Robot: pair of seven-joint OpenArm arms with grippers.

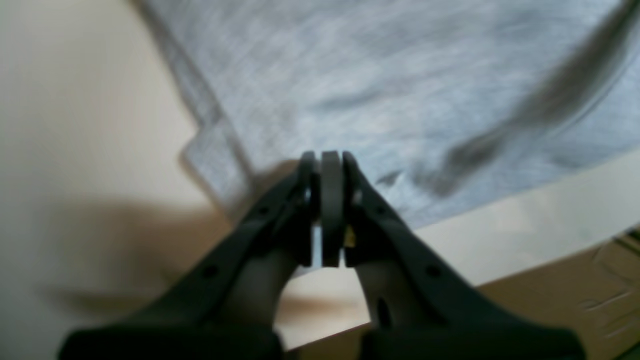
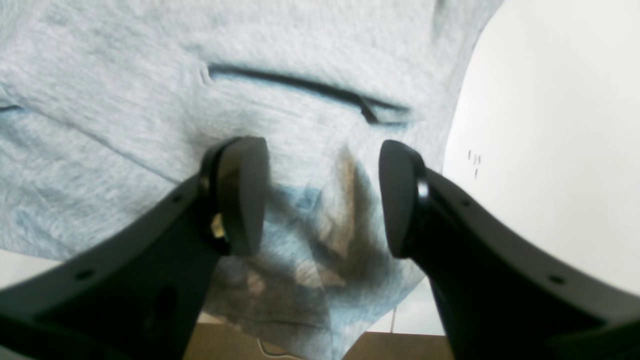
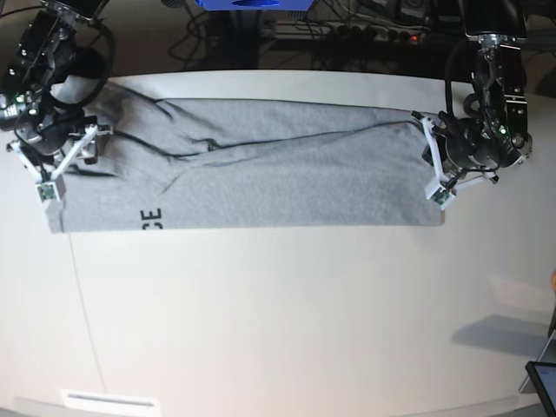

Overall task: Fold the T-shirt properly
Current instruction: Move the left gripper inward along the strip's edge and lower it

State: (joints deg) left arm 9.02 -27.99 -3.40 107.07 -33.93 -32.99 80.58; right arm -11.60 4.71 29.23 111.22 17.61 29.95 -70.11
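The T-shirt lies as a long grey strip across the far part of the white table, with black letters "CE" near its left front edge. My right gripper is over the shirt's left end. In the right wrist view it is open, with creased fabric under and between its fingers. My left gripper is at the shirt's right end. The blurred left wrist view shows it shut well above a shirt corner; I cannot tell if cloth is pinched.
The table edge and a brown floor show beside the left gripper. Cables and a power strip lie behind the table, with a blue object. A screen corner sits at the front right.
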